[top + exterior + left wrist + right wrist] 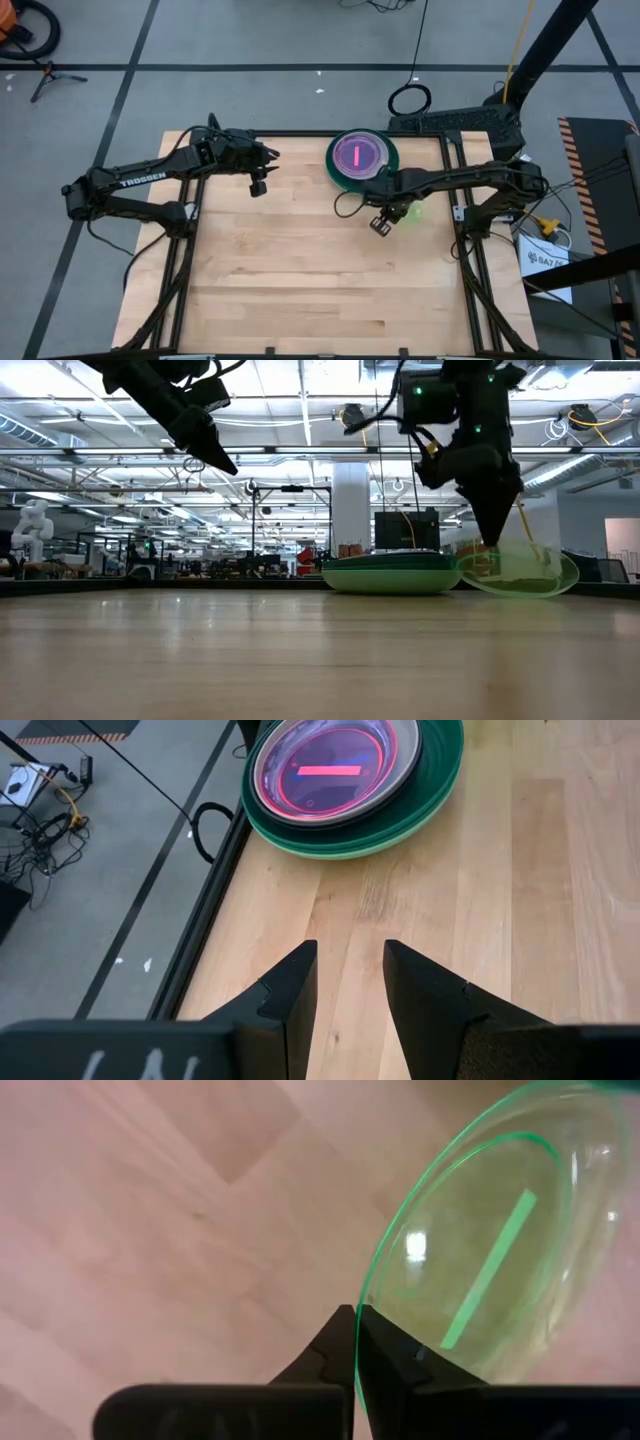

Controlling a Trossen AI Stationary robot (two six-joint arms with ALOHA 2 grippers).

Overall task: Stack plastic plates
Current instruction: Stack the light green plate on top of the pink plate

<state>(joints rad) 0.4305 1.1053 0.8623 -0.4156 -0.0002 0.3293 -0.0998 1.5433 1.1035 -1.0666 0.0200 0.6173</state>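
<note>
A stack of plates stands near the table's far edge, light green at the bottom, dark green and black plates above, and a small translucent pink plate on top. A translucent yellow-green plate is just near-right of the stack, tilted, in my right gripper, which is shut on it. In the low view this plate shows to the right of the stack. My left gripper is open and hovers well above the table, left of the stack, touching nothing. My right gripper pinches the yellow-green plate's rim between its two fingertips, coming from above and pointing down. The plate sits tilted in the hold, one side raised. Whether its low side touches the table, I cannot tell.
Bare wooden tabletop stretches across the middle and near side. A black frame rail runs along the far edge close to the stack. Cables and a dark coil lie on the floor beyond.
</note>
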